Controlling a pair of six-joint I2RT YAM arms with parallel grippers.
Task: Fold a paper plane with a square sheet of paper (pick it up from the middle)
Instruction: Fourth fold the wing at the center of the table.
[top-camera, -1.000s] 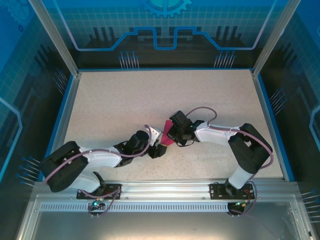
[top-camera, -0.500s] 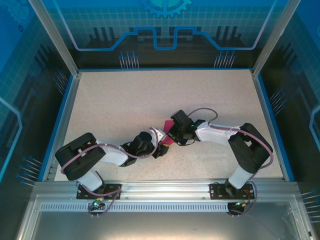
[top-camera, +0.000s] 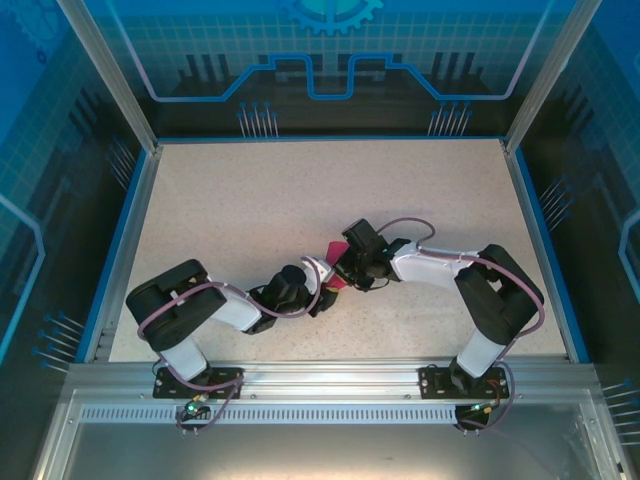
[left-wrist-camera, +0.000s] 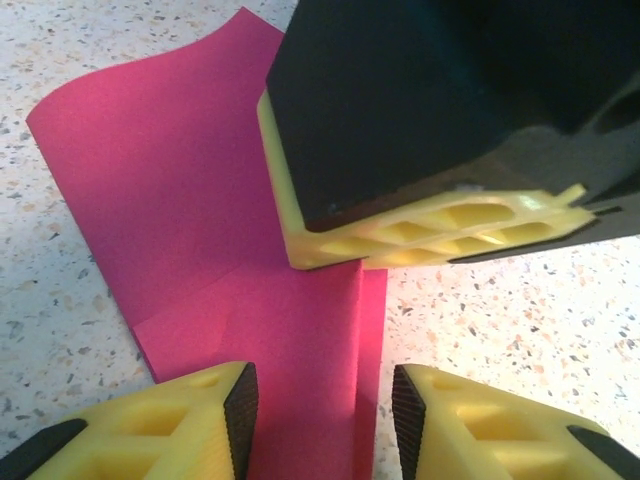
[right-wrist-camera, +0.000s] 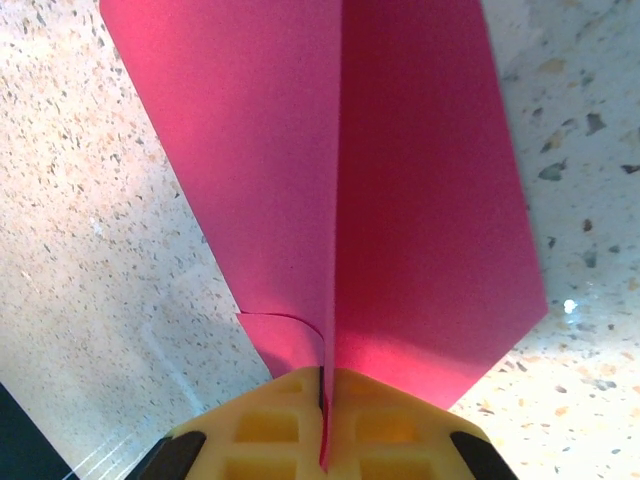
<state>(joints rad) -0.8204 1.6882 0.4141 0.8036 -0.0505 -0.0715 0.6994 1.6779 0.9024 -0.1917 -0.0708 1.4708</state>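
Where both arms meet in the top view, the folded magenta-pink paper sheet (top-camera: 337, 248) rests on the speckled beige tabletop (top-camera: 250, 200). From the left wrist, the left gripper (left-wrist-camera: 322, 405) straddles the sheet's raised crease, jaws apart. From the right wrist, the right gripper (right-wrist-camera: 322, 425) pinches that crease tight.

No legible text, no labels, no numbers

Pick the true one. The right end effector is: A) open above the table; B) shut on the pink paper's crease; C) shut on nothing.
B: in the right wrist view the right end effector pinches the pink paper along its fold.
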